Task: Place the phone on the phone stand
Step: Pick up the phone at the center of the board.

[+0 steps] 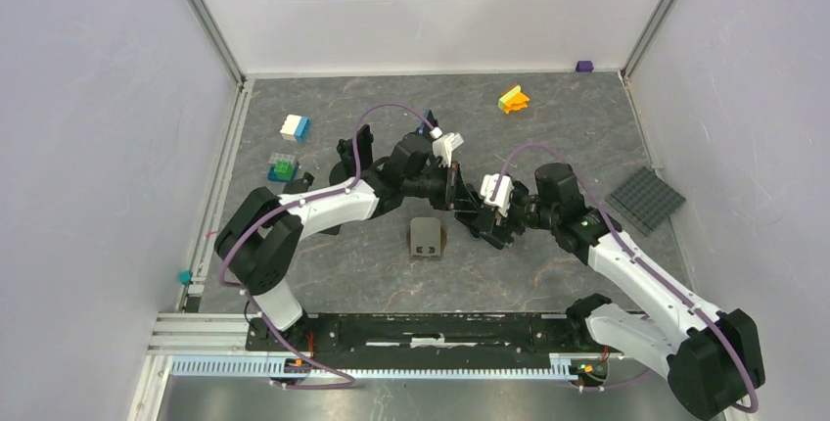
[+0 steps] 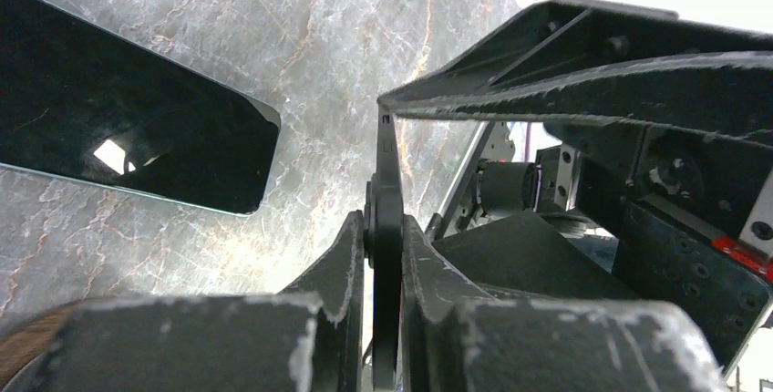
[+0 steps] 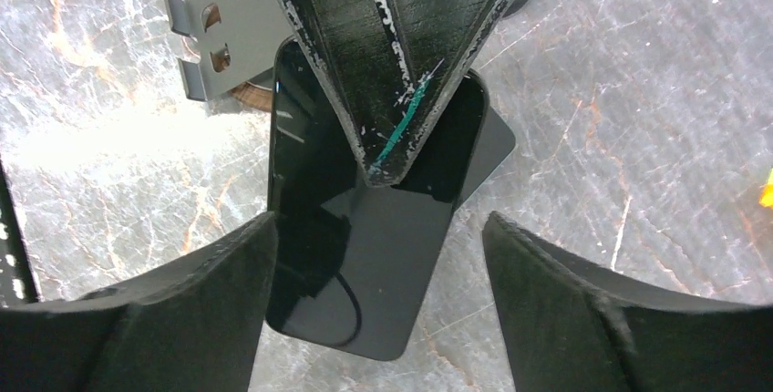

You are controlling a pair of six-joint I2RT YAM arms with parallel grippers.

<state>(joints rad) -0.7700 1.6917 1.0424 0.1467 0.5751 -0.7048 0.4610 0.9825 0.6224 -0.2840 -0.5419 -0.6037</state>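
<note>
Left wrist view: left fingers (image 2: pixel 339 264) clenched on the phone (image 2: pixel 386 219), seen edge-on as a thin dark strip. Right wrist view alone gave its black face, with the right fingers (image 3: pixel 182 301) spread wide either side, not touching it. Grey stand (image 3: pixel 228 36) sat on the surface (image 1: pixel 587 147) beyond. From the top view, both arms met just behind the stand; the phone was hidden among them.

Phone (image 3: pixel 365 283) below spread right gripper (image 3: pixel 378 225)
</note>
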